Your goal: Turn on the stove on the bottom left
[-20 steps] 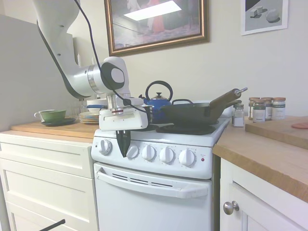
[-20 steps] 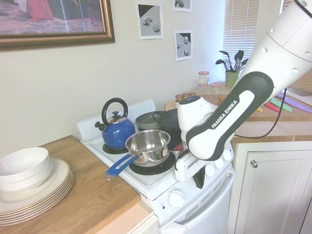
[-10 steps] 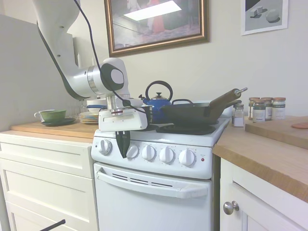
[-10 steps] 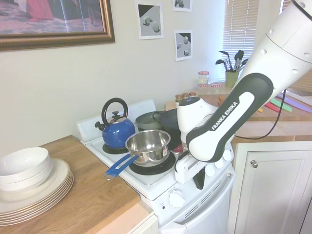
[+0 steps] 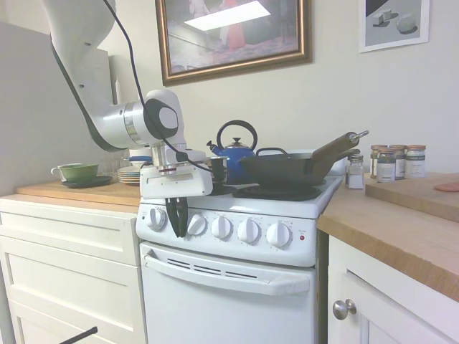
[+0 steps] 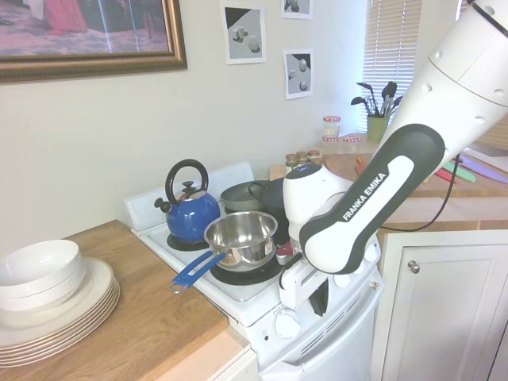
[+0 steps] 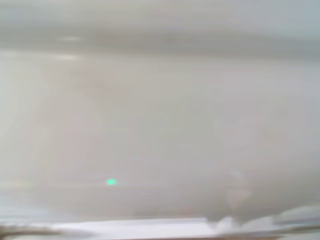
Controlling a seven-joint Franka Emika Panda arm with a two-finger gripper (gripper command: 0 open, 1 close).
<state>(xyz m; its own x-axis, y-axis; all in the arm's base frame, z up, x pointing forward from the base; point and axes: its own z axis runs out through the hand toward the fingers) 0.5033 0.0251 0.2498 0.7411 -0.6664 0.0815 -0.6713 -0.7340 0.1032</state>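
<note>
stove (image 5: 237,265) stands right behind the gripper (image 5: 176,228), whose fingers hang pressed together between the two leftmost knobs (image 5: 157,218), probably lining up with one; neither is grasped.

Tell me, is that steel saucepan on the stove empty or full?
Empty, as far as visible: the second exterior view looks into the saucepan and shows only bare shiny metal. Its very bottom is hidden behind the rim.

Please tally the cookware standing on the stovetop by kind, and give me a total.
Blue kettle: 1
Steel saucepan with blue handle: 1
Dark long-handled pan: 1
Grey-green lidded pot: 1
Total: 4
</note>
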